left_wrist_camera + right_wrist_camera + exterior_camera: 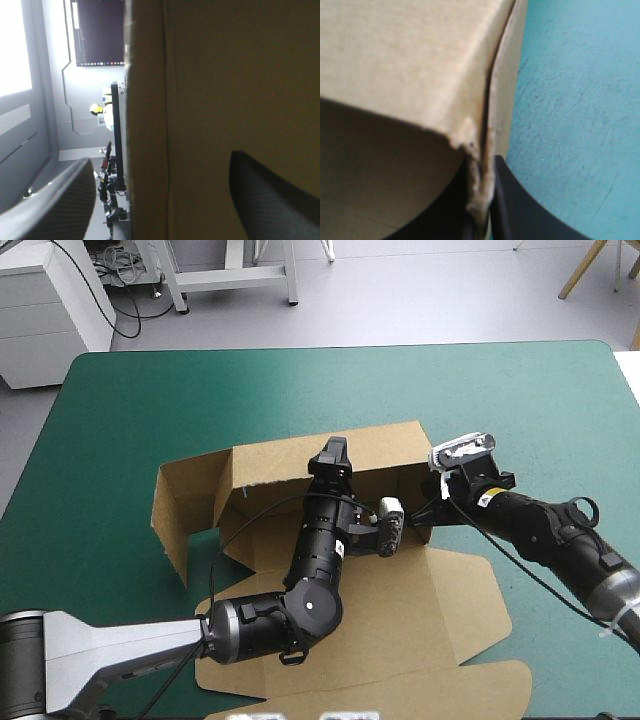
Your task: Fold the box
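The box (400, 610) lies at the middle of the table, on the teal-green cover (120, 410); it is a brown cut sheet, partly erected. The back wall (270, 465) stands upright along the side of the sheet nearest the table's far edge; the left side wall (180, 510) is also raised and splays outward toward the table's left edge; the lid panel (440, 680) lies flat and extends toward the table's near edge.

Left gripper (331, 455): located at the top edge of the back wall, about midway along it; its arm reaches over the flat base of the box from the table's near left corner. In the left wrist view its two black fingers (55, 200) are spread well apart; the upright board runs between them; contact between either finger and the board cannot be confirmed.

Right gripper (425, 510): located at the right end of the back wall, at the corner of the box; its arm comes in from the table's right edge. In the right wrist view its black fingers (530, 215) are pressed almost together and pinch the board; a creased, slightly crushed edge of the board sits in the narrow gap between them; bare teal-green cover lies just beside the wall on its outer side.
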